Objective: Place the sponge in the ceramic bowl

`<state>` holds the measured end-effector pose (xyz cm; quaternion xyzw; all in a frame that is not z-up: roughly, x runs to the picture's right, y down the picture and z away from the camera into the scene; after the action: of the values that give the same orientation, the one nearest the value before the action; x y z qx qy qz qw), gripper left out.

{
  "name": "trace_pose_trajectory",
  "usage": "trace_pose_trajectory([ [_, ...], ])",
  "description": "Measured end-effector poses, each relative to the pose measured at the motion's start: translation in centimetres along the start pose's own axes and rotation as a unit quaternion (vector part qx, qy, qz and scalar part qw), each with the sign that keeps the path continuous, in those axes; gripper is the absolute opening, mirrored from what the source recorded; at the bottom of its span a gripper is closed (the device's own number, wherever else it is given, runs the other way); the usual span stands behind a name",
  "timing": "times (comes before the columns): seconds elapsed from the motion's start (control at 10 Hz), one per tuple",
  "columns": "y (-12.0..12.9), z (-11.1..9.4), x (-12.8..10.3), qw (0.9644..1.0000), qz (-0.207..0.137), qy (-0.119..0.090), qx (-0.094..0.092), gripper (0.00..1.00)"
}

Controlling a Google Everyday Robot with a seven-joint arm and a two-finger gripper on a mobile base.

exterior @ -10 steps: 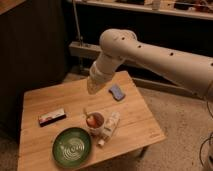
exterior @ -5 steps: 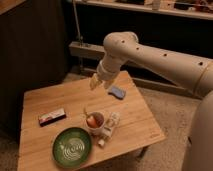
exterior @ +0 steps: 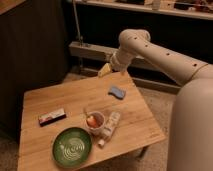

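Hovering gripper, sponge lying on the table

Hanging over the far edge of the light wooden table [exterior: 65, 100], the arm's pale-tipped gripper [exterior: 106, 69] is near the small soft blue rectangular sponge [exterior: 117, 92] but apart from it. It stands open. The sponge lies flat on the table's far side, well apart from the round green ceramic bowl [exterior: 72, 146] at the near edge, which perhaps touches a white mug [exterior: 95, 121].
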<state>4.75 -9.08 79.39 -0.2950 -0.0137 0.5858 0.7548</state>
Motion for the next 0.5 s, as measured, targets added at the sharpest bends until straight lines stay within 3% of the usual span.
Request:
trace_pose_trajectory([
  [0.2, -1.75, 0.50, -0.51, 0.9999, -0.009, -0.003, -0.006, 0.80],
  [0.5, -1.75, 0.60, -0.52, 0.9999, -0.012, -0.003, -0.006, 0.80],
])
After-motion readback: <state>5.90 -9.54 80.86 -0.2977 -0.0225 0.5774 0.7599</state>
